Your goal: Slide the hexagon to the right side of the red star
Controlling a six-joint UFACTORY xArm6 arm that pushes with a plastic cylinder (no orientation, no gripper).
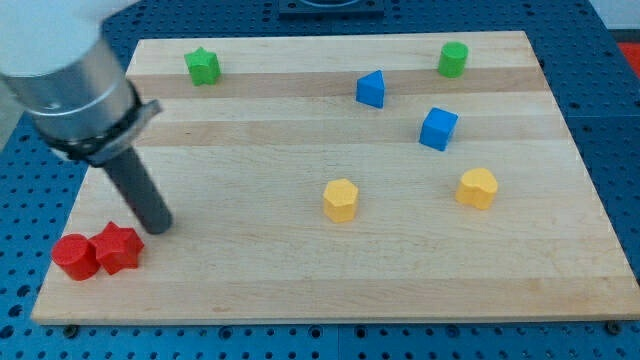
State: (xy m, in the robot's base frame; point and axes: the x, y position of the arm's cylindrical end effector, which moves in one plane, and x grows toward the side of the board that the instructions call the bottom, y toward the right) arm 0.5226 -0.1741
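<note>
The yellow hexagon (pixel 340 199) lies near the middle of the wooden board, a little toward the view's bottom. The red star (pixel 118 247) sits at the view's bottom left, touching a red cylinder (pixel 75 257) on its left. My tip (pixel 157 226) rests on the board just above and to the right of the red star, very close to it and far to the left of the hexagon.
A green star (pixel 203 66) at the top left, a green cylinder (pixel 453 59) at the top right, a blue triangular block (pixel 371 89), a blue cube (pixel 438 128) and a yellow heart-like block (pixel 478 187) at the right. The board's left edge (pixel 62 240) is near the red blocks.
</note>
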